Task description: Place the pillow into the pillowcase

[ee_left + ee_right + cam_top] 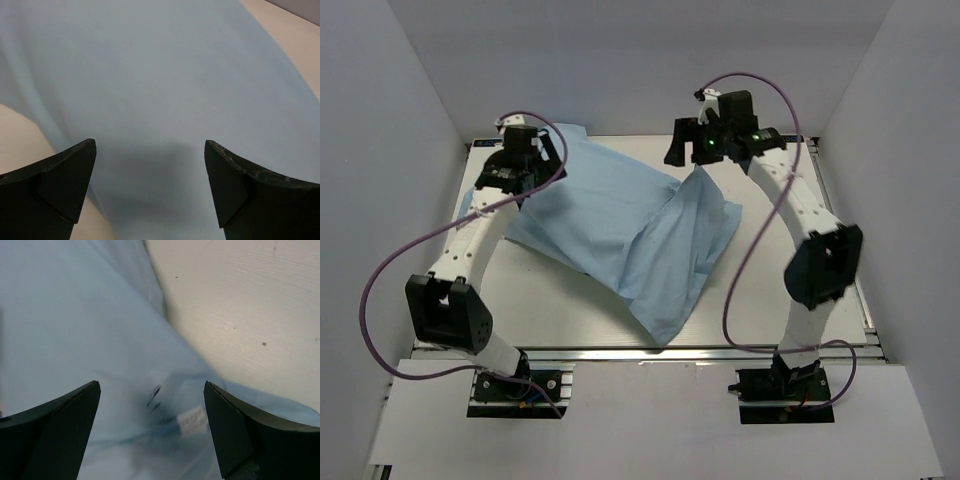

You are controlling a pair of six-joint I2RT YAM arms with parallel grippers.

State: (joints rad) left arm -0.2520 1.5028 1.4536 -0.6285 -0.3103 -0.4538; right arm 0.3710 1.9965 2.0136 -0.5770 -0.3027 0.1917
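Note:
The pillowcase (pixel 620 225) lies spread across the table with its plain light blue face up, folded and creased, one ridge running to a corner near the front edge. No white pillow shows; it is hidden or out of view. My left gripper (pixel 525 175) hangs open over the cloth's far left part, and blue cloth (pixel 165 90) fills the space under its jaws (pixel 150 150). My right gripper (pixel 692 155) is open over the cloth's far right corner (pixel 90 330), with a small white label (pixel 192 420) on the cloth between its fingers (pixel 151 387). Neither holds anything.
The pale table (pixel 570 310) sits inside grey walls on three sides. A metal rail (pixel 670 352) runs along the front edge. Purple cables (pixel 380 290) loop off both arms. Bare tabletop (pixel 240 305) lies right of the cloth's corner.

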